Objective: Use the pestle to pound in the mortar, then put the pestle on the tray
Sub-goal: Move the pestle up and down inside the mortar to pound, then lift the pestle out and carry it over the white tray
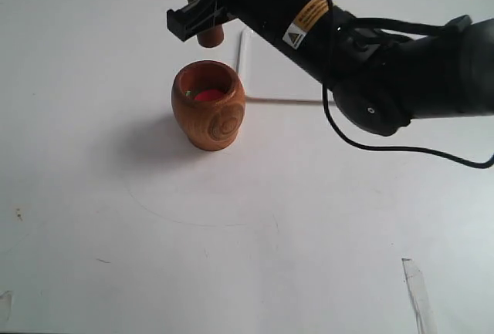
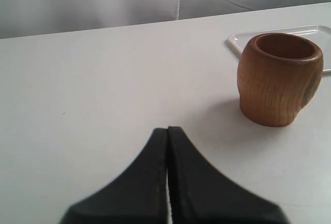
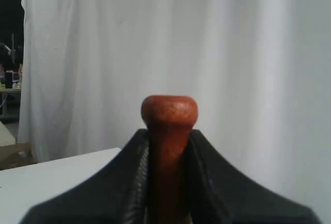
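The orange-brown wooden mortar (image 1: pixel 208 104) stands upright on the white table, with red and green bits showing inside. My right gripper (image 1: pixel 202 14) hangs above and just behind it, shut on the reddish-brown pestle (image 1: pixel 211 37), whose thick end points down, clear of the mortar's rim. In the right wrist view the pestle's knob (image 3: pixel 169 111) sticks out past the right gripper (image 3: pixel 169 132). The white tray (image 1: pixel 266 75) lies behind the mortar, partly hidden by the arm. My left gripper (image 2: pixel 168 129) is shut and empty, low over the table, apart from the mortar (image 2: pixel 279 81) and the tray (image 2: pixel 243 40).
The right arm's black body and cable (image 1: pixel 363 137) stretch in from the right over the tray. A strip of clear tape (image 1: pixel 417 288) lies near the front right. A white curtain (image 3: pixel 232 53) hangs behind the table.
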You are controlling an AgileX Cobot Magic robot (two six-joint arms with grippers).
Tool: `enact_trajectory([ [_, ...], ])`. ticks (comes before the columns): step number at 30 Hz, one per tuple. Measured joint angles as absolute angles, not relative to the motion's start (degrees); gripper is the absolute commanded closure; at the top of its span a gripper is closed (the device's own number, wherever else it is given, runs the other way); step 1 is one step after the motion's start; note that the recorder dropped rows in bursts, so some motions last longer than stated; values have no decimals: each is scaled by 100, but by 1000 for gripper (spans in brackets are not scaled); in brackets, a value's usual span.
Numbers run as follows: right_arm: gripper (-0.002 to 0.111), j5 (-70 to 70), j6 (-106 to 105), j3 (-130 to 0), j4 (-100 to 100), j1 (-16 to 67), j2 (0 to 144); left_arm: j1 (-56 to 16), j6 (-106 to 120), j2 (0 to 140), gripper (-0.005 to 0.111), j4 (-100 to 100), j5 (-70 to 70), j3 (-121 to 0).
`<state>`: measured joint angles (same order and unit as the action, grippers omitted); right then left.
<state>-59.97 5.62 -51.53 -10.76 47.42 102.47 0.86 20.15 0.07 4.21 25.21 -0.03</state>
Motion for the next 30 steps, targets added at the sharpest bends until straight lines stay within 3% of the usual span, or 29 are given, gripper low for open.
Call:
enact_trajectory([
  [18,108,-5927,847,-5182,-1315,4742,11715,86,2015,7,107,421,2521,-3],
  [26,108,-5722,896,-5382,-1366,4742,11189,86,2015,7,107,421,2521,-3],
  [30,108,-4700,414,-5825,-1375,4742,10354,86,2015,7,107,421,2521,-3],
])
